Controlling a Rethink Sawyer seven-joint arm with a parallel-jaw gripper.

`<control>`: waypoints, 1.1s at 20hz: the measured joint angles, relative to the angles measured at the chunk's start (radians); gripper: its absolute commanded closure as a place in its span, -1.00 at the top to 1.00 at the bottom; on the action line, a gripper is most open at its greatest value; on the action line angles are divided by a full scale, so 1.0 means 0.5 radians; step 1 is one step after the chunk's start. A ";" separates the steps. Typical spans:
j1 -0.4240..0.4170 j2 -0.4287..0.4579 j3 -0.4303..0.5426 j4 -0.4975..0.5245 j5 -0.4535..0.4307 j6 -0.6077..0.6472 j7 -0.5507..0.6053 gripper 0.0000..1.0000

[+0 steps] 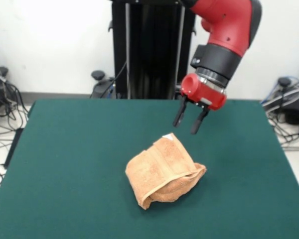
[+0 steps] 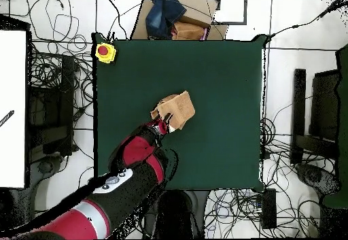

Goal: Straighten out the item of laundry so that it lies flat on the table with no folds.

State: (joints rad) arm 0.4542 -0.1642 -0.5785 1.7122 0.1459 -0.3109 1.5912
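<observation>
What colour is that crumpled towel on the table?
The towel is a light orange-tan, with a small white tag at its top; the front view shows it best.

Bright, even light — soft shadows, no glare, mild blur throughout.

- You see the towel as soft, looped terry cloth, matt and nubbly, with a smoother woven edge along its hem.
- The table shows you a dark green felt-like top, matt and even, with no shine.
- The arm wears smooth red shells that look like glossy plastic, catching light, with matt black sections between them.
- The gripper has dark, matt fingers, standing apart.
</observation>
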 measured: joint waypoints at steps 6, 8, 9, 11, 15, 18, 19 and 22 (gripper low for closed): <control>0.085 0.136 -0.046 0.001 0.183 -0.106 0.000 1.00; 0.134 0.190 -0.075 0.003 0.271 -0.133 0.000 1.00; 0.155 0.211 -0.085 0.003 0.309 -0.143 0.000 1.00; 0.228 0.280 -0.119 0.004 0.426 -0.161 0.000 1.00; 0.335 0.384 -0.156 0.004 0.597 -0.168 0.000 1.00; 0.410 0.485 -0.191 0.004 0.723 -0.167 0.000 1.00; 0.417 0.498 -0.192 0.004 0.734 -0.167 0.000 1.00; 0.432 0.534 -0.196 0.004 0.753 -0.167 0.000 1.00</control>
State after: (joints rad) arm 0.6703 0.1030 -0.6762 1.7141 0.5226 -0.3946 1.5912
